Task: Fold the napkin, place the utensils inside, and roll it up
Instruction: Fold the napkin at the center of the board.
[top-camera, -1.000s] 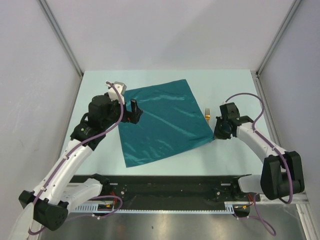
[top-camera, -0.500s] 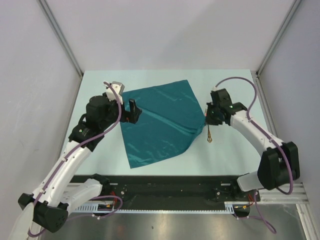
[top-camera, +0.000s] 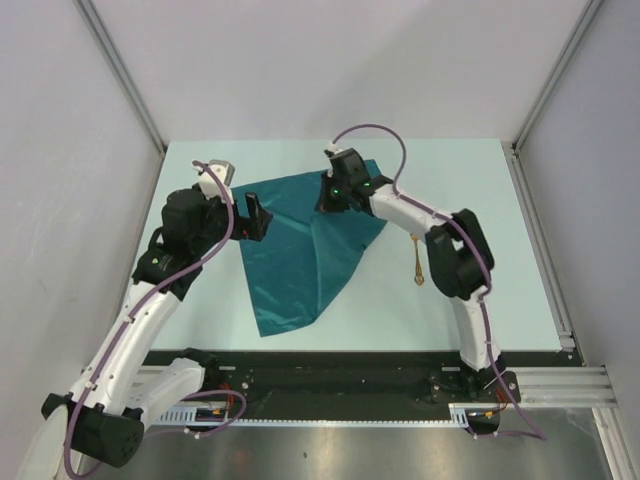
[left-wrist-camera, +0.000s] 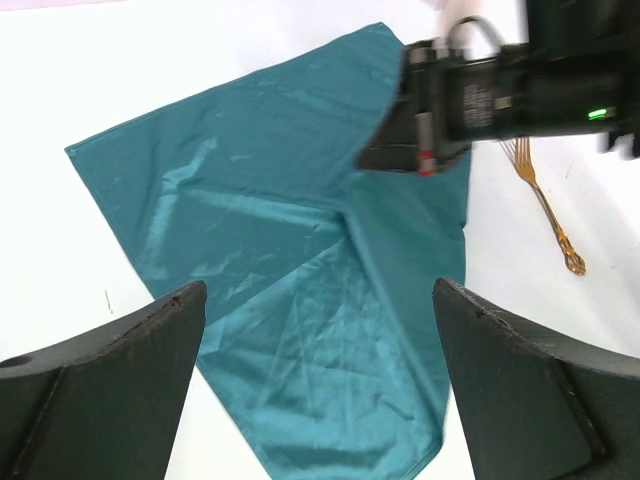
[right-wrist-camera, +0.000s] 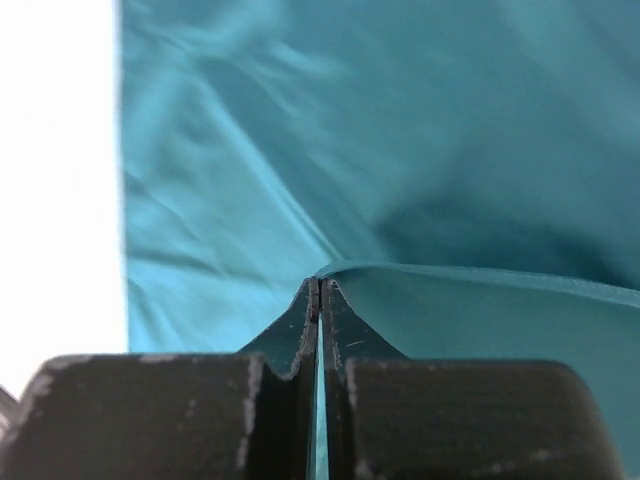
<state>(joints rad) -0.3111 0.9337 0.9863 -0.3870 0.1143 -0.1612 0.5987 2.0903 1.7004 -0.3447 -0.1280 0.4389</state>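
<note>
- Basically, the pale surface (top-camera: 480, 190) carries everything, with both arms reaching in over it.
- Napkin (top-camera: 295, 275) sits centre-left on the surface. It is dark teal, its right side is pulled up and doubled leftwards over the rest, and a diagonal crease runs down the middle.
- Left fingers (top-camera: 255, 215) are spread wide with nothing between them, hovering by the napkin's far-left corner.
- Right fingers (right-wrist-camera: 312, 305) are pressed together, pinching a napkin edge and holding it raised above the far-middle part of the cloth.
- Fork (top-camera: 417, 262) is gold and lies on the bare surface right of the napkin, near it but not touching, handle end toward the near edge.
</note>
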